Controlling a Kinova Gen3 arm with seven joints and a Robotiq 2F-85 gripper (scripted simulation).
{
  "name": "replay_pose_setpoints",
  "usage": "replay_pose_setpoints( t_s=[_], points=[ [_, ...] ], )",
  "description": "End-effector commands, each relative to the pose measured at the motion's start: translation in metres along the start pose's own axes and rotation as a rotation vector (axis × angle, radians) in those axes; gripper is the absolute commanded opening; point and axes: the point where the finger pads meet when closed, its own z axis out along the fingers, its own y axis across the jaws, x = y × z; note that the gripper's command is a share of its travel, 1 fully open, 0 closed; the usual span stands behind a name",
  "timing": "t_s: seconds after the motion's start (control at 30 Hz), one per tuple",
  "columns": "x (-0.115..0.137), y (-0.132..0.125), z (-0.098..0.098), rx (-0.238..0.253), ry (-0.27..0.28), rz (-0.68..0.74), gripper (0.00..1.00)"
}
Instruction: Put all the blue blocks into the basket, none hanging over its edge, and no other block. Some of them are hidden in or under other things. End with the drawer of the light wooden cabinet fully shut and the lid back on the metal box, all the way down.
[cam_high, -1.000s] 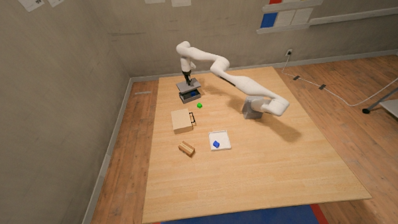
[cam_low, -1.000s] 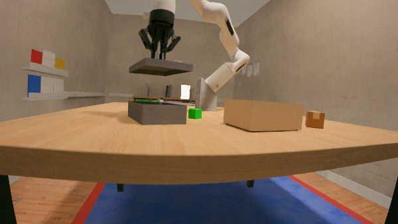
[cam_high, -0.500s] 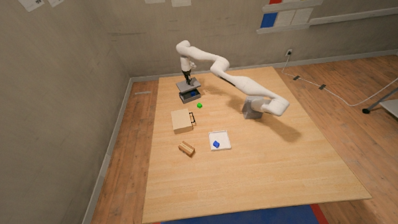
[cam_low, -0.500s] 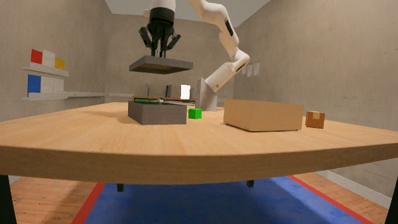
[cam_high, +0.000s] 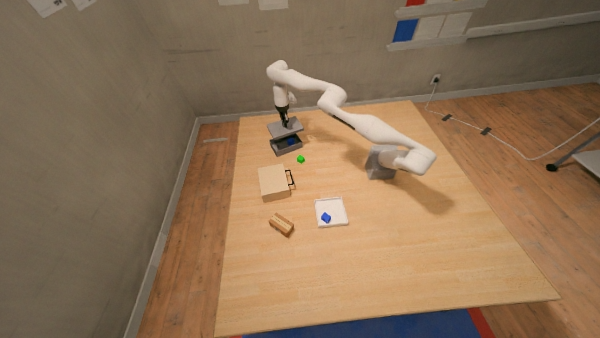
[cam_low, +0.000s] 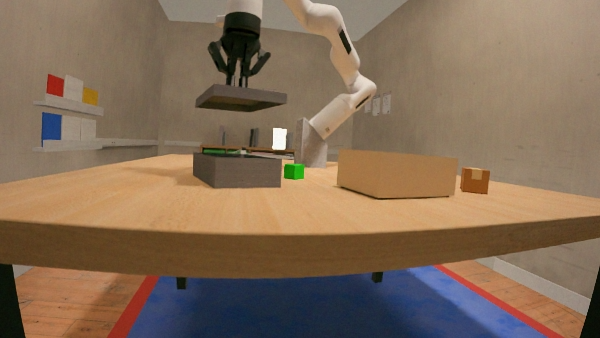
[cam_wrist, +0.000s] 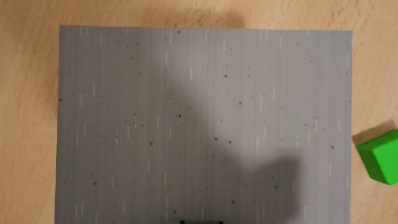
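My gripper (cam_high: 284, 121) (cam_low: 238, 80) is shut on the grey lid (cam_high: 285, 129) (cam_low: 240, 97) of the metal box and holds it level, well above the open box (cam_high: 286, 144) (cam_low: 237, 170). The lid fills the wrist view (cam_wrist: 202, 125). A blue block (cam_high: 291, 142) lies inside the open box. The white basket (cam_high: 331, 211) sits near the table's middle with a blue block (cam_high: 326, 217) in it. The light wooden cabinet (cam_high: 273, 182) (cam_low: 397, 173) stands between box and basket, its drawer handle (cam_high: 289, 178) close to the front.
A green block (cam_high: 300, 159) (cam_low: 294, 171) (cam_wrist: 381, 157) lies on the table just right of the metal box. A small brown cardboard box (cam_high: 281, 224) (cam_low: 474, 180) sits left of the basket. The arm's base (cam_high: 380, 165) stands to the right.
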Motion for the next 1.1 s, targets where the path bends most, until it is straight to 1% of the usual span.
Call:
replay_pose_setpoints(
  t_s=[0.0, 0.17, 0.4, 0.47, 0.6, 0.73, 0.9, 1.07],
  points=[
    [0.009, -0.003, -0.002, 0.004, -0.002, 0.063, 0.1],
    [0.039, -0.007, -0.004, 0.004, -0.001, 0.256, 0.1],
    [0.104, -0.006, -0.005, 0.004, -0.001, 0.626, 0.1],
    [0.104, -0.006, -0.005, 0.004, -0.001, 0.626, 0.1],
    [0.143, 0.0, -0.004, 0.004, -0.002, 0.833, 0.1],
    [0.174, 0.009, -0.003, 0.003, -0.003, 0.995, 0.1],
    [0.195, 0.016, -0.002, 0.002, -0.004, 1.103, 0.1],
    [0.198, 0.017, -0.002, 0.001, -0.004, 1.122, 0.1]
  ],
)
